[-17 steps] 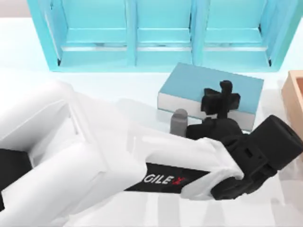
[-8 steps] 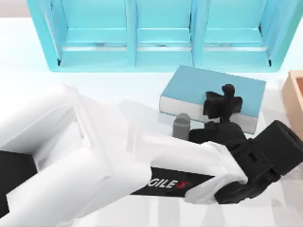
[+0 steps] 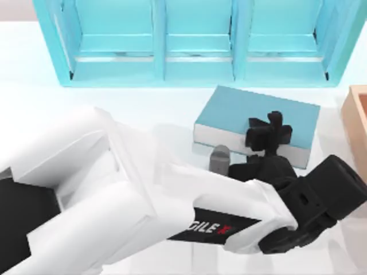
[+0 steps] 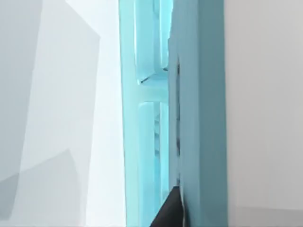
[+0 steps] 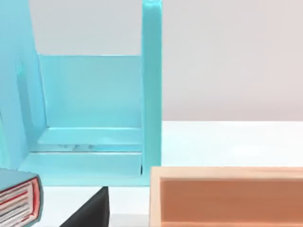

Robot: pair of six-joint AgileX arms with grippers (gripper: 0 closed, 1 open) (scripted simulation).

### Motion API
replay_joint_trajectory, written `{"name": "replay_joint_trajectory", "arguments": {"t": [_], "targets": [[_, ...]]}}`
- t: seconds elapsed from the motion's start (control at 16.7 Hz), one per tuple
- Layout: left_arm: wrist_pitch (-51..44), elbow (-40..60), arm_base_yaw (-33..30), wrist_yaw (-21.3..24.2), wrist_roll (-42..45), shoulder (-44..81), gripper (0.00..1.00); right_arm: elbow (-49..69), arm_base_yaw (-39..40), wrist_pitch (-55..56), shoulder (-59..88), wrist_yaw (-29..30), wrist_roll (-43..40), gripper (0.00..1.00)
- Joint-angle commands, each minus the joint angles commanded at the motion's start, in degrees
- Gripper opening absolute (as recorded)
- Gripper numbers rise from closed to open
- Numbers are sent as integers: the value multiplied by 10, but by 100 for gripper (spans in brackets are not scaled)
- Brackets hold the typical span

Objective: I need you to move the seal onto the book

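- The left gripper holds the book point(image 3: 241, 114) near its front edge; the seal I cannot make out.
- Book is held in the left gripper before the shelf unit point(image 3: 195, 40).

Book point(image 3: 241, 112): teal-blue cover, white page edges. Shelf point(image 3: 189, 40): light blue. Arm point(image 3: 143, 200): white shell, black band with white and red lettering. Left gripper point(image 3: 269, 130): black. Box point(image 3: 358, 114): tan-orange. Table point(image 3: 34, 97): white.
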Motion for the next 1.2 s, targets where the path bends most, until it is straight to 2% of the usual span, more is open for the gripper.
{"name": "replay_joint_trajectory", "arguments": {"t": [0.36,1.14,1.2], "targets": [[27,-8,0,1,0,17,0,0,0,0,0,0,0,100],[27,-8,0,1,0,17,98,0,0,0,0,0,0,100],[27,-8,0,1,0,17,100,0,0,0,0,0,0,100]]}}
